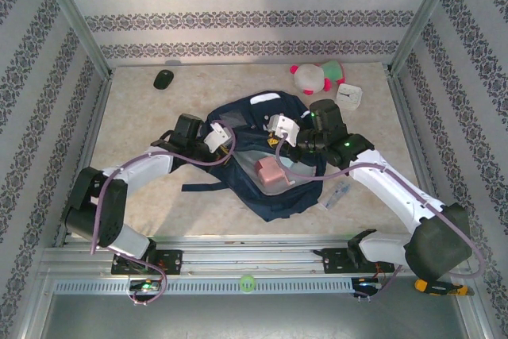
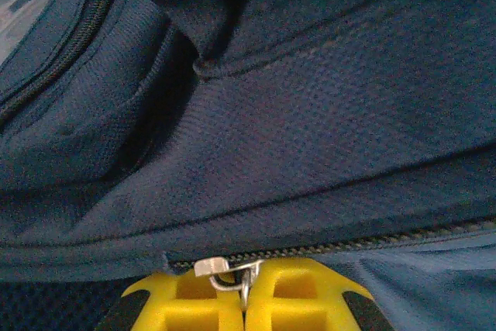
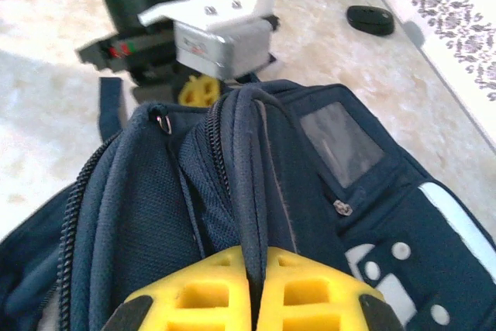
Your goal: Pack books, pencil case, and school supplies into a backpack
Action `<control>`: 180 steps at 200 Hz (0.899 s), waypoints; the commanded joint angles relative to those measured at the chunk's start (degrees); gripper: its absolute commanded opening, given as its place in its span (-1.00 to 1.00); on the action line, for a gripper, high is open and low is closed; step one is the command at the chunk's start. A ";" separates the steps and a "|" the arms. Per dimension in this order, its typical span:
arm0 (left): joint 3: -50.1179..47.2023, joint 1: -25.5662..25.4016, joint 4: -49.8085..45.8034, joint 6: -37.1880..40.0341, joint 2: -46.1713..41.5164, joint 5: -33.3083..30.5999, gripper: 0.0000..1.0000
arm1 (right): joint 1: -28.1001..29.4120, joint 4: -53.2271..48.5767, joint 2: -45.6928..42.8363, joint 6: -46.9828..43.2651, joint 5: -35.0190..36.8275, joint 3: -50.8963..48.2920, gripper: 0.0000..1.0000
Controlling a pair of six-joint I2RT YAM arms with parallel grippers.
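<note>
Two tools are gripping the backpack [image 1: 278,204] in the middle of the desk [image 1: 135,109].
The left tool [image 2: 245,288] is pinching shut on its zip pull [image 2: 225,269]; the right tool [image 3: 254,288] is squeezing its top edge.

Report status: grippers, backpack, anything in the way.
Left gripper shut on metal zipper pull of navy blue fabric backpack. Right gripper shut on its top fabric ridge. Soft pale pink piece in its opening; slim clear packet lies beside it.

There is one navy blue fabric backpack [image 1: 278,204], one soft pink piece [image 1: 270,172], one slim clear packet [image 1: 337,194], one black computer mouse [image 1: 163,78], one pink-and-white plush toy [image 1: 313,77], one white square clock [image 1: 350,94].
</note>
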 commanded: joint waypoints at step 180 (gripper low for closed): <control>3.93 -2.04 -24.22 -15.24 1.95 -5.56 -1.00 | 12.15 -21.97 -6.78 40.10 14.36 2.65 0.27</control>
